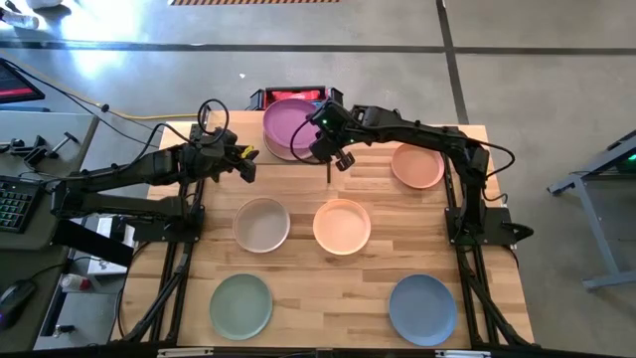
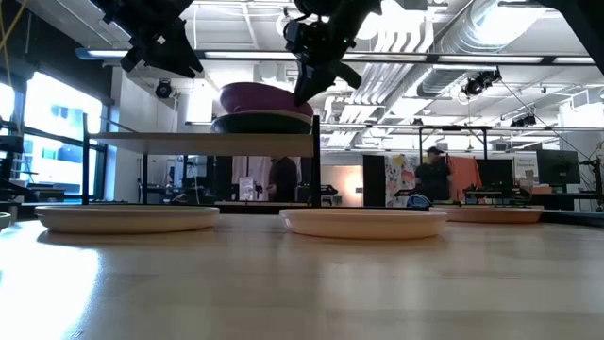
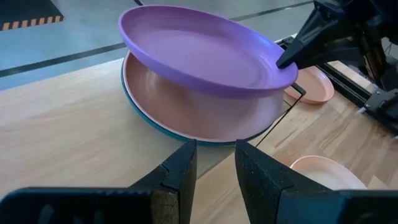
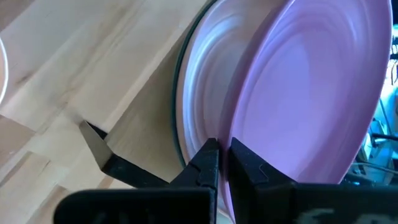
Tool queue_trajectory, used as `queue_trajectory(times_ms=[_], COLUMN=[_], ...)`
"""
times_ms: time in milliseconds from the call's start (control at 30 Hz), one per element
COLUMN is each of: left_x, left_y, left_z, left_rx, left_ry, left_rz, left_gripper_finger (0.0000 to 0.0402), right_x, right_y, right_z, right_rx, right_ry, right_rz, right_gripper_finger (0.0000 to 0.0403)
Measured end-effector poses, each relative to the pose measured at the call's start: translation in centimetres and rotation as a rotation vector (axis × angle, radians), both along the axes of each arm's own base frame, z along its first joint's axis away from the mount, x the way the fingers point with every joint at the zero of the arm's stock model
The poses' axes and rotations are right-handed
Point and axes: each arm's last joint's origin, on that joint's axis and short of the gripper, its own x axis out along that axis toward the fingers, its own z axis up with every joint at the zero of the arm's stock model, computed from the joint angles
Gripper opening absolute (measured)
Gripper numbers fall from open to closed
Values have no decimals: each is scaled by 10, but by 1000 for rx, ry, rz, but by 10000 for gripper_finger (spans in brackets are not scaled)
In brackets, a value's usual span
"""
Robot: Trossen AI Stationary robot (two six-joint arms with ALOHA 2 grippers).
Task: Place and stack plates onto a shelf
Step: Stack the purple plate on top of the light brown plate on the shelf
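Note:
On the shelf [image 3: 56, 124], at the table's far side, a purple plate [image 3: 199, 53] lies tilted on a pink plate [image 3: 205, 109], which sits on a teal plate [image 3: 149, 121]. In the high view the purple plate [image 1: 288, 126] tops the stack. My right gripper [image 1: 326, 139] is shut on the purple plate. My left gripper [image 1: 245, 164] is open and empty above the shelf's left part, its fingers [image 3: 180, 171] pointing at the stack. My right gripper pinches the purple plate's rim [image 4: 239, 134] between its two fingers, on the side toward the table's right edge [image 3: 283, 65]. The fingers come slanting down from the right. The plate is tilted, with the held side raised and the opposite side down on the pink plate.
On the tabletop lie a beige plate [image 1: 261, 224], a peach plate [image 1: 342, 226], a sage green plate [image 1: 240, 305], a blue plate [image 1: 422, 308] and a peach-pink plate [image 1: 417, 165] at the far right. The shelf's black legs [image 2: 315, 161] stand beside the stack.

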Motion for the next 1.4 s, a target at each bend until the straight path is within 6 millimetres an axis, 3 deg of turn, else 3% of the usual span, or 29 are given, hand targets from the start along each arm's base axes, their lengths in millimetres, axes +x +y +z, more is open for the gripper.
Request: queue_trajectory(times_ms=[733,1100,1400], left_x=[0,0,0], left_y=[0,0,0], left_z=[0,0,0], left_rx=[1,1,1], left_ry=[1,1,2], left_rz=[0,0,0], left_gripper_finger=[97,97,97], right_x=[3,2,-1], right_y=[6,6,16], right_z=[0,1,7], right_rx=[-13,-42,-44], right_ry=[0,8,14], right_rz=[23,-1,21], right_gripper_finger=[1,63,67])
